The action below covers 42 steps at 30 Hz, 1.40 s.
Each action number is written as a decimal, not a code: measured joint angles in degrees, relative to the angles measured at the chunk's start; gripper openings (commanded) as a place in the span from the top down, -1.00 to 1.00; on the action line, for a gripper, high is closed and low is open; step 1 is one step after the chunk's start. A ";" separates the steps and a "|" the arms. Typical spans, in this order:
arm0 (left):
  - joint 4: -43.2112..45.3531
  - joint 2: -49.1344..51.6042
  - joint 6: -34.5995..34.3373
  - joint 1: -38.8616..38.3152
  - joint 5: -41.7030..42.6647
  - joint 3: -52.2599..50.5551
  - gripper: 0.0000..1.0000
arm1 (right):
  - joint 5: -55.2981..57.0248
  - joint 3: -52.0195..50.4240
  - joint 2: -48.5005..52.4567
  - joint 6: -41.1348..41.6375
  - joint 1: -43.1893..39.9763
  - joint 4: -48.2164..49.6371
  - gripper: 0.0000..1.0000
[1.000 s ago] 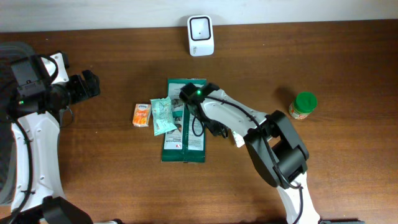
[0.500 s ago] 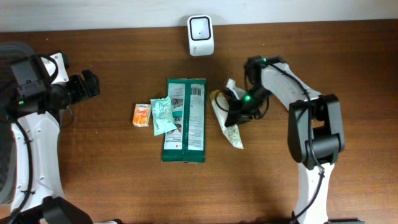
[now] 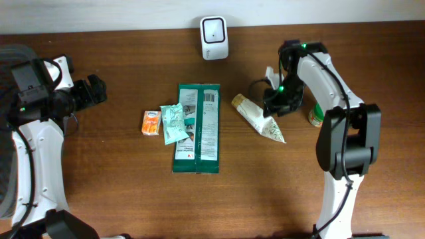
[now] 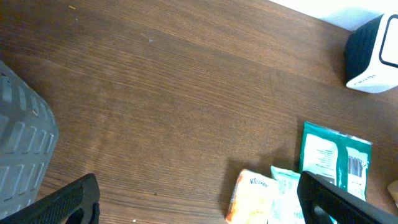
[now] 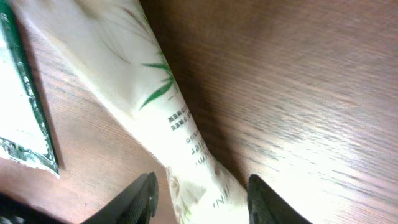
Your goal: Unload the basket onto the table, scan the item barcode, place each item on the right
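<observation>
Well, the cream pouch [image 3: 255,118] looks light, limp, slippery; right claw [image 5: 202,190] straddles it half-open, gripping nothing; pinch mid-body.

Right tool [image 3: 274,111] hovers over cream tube [image 3: 255,117] near green packet [image 3: 197,127].

You have open wood along the whole near edge of the table [image 3: 119,192]. The way between the left gripper [image 3: 95,91] and the orange packet [image 3: 151,123] is bare too.

The middle is crowded: the orange packet, teal sachet [image 3: 174,123] and long green pack [image 3: 197,127] lie packed side by side. A narrow lane runs between that pack and the cream pouch [image 3: 259,118]. The right gripper [image 3: 277,106] hangs over the pouch's right part, with the jar [image 3: 313,117] just beside it — tight there. The scanner [image 3: 214,38] stands at the far edge, with bare wood before it.
</observation>
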 measured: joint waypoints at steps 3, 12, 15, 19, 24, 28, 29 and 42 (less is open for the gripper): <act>-0.02 0.00 -0.02 0.00 0.00 0.00 -0.98 | 5.07 3.89 -0.02 0.20 2.93 -3.06 -0.25; -0.02 0.00 0.00 0.00 0.00 0.00 -0.98 | 29.79 2.73 -0.02 -0.63 22.40 1.90 -0.97; 0.02 0.00 0.00 0.00 0.00 0.00 -0.99 | 31.82 -1.29 0.00 -3.08 21.03 5.84 -0.97; 0.00 0.00 -0.02 0.00 0.00 0.00 -0.99 | 31.61 -3.21 0.00 -4.31 19.19 8.28 -0.89; 0.07 0.00 0.00 0.00 0.00 0.00 -0.98 | 28.04 -7.76 0.00 -5.99 18.14 12.85 -0.51; -0.02 0.00 0.00 0.00 0.00 0.00 -0.98 | 31.71 -9.73 0.00 -4.61 17.97 14.49 0.06; 0.00 0.00 -0.02 0.00 0.00 0.00 -0.98 | 32.35 -9.73 0.00 -4.20 17.88 14.75 0.15; 0.15 0.00 0.00 0.00 0.00 0.00 -0.98 | 15.69 1.14 0.66 -2.43 16.48 0.31 0.91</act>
